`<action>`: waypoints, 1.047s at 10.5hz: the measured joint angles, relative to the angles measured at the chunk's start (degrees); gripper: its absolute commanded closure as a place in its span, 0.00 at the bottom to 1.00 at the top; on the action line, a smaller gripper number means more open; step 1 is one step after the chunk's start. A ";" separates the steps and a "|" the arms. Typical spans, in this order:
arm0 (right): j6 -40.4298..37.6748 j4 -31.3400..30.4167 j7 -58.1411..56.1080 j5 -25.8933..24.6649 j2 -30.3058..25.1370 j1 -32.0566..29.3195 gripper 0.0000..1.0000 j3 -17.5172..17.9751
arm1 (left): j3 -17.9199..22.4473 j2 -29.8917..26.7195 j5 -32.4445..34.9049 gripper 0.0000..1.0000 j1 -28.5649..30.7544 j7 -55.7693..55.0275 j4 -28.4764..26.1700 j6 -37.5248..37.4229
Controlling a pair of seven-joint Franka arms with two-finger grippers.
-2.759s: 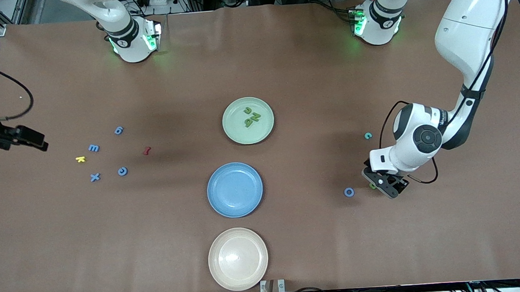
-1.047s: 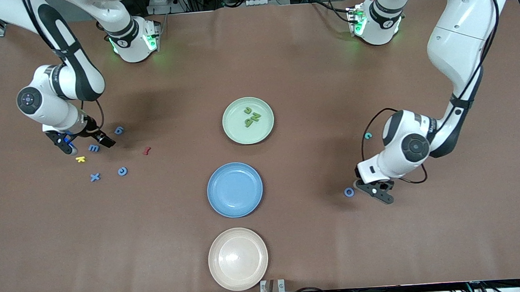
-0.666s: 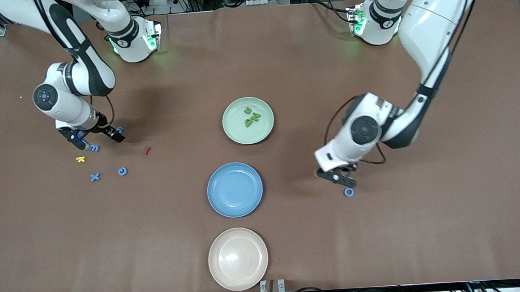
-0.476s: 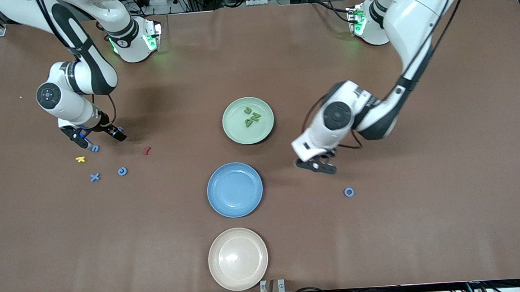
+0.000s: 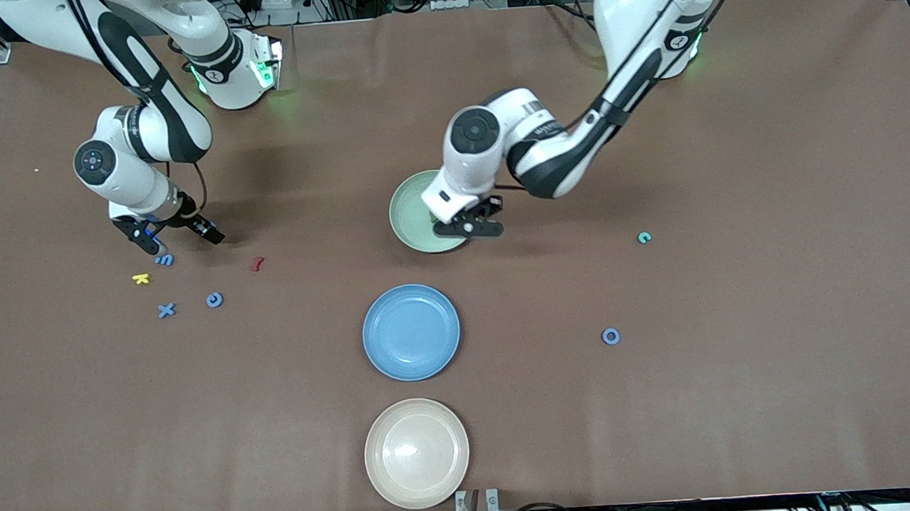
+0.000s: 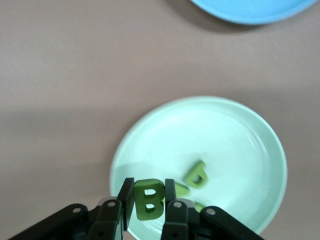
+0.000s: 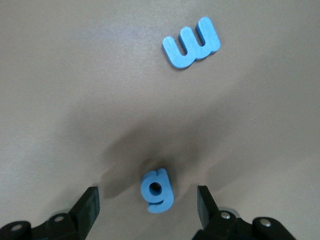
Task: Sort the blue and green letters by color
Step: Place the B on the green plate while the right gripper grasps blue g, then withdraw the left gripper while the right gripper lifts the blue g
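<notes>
In the left wrist view a green letter B (image 6: 149,212) is pinched upright in my left gripper (image 6: 148,196), which is shut on it. This left gripper (image 5: 469,227) hangs over the edge of the green plate (image 5: 409,211), where more green letters (image 6: 196,174) lie. My right gripper (image 5: 177,239) is low over the table at the right arm's end. It stands open astride a blue letter g (image 7: 157,191), with its fingers clear of the letter on both sides. A blue letter m (image 7: 191,43) lies beside the g.
A blue plate (image 5: 411,332) and a beige plate (image 5: 416,452) lie nearer the camera than the green plate. Blue x (image 5: 166,310), blue c (image 5: 214,300), yellow k (image 5: 140,279) and a dark red letter (image 5: 257,263) lie near the right gripper. A blue o (image 5: 610,336) and a teal c (image 5: 643,238) lie toward the left arm's end.
The left arm swung from beside the blue o to over the green plate, carrying the green B. The right gripper moved across and came down low to straddle the g.
</notes>
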 measured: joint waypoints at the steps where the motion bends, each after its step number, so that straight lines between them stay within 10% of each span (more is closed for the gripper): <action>1: 0.78 -0.07 0.00 0.00 0.82 -0.36 0.33 0.00 | 0.07 0.06 0.00 1.00 -2.30 -3.25 0.07 0.00; 2: 0.99 -0.08 -0.01 0.00 1.28 -0.61 0.49 -0.01 | 0.14 0.11 0.00 0.95 -3.85 -5.81 0.12 0.00; 3: 1.19 -0.09 -0.01 0.00 1.30 -0.64 0.60 0.01 | 0.19 0.21 0.00 0.27 -5.01 -8.08 0.16 0.02; 4: 1.42 -0.05 -0.03 0.00 1.27 -0.62 0.60 0.06 | 0.23 0.36 0.17 0.00 -5.90 -9.83 0.20 0.03; 11: 0.88 -0.12 -0.03 0.00 0.27 -0.92 0.84 -0.05 | 1.37 -1.03 0.65 0.00 3.60 -1.52 4.77 0.26</action>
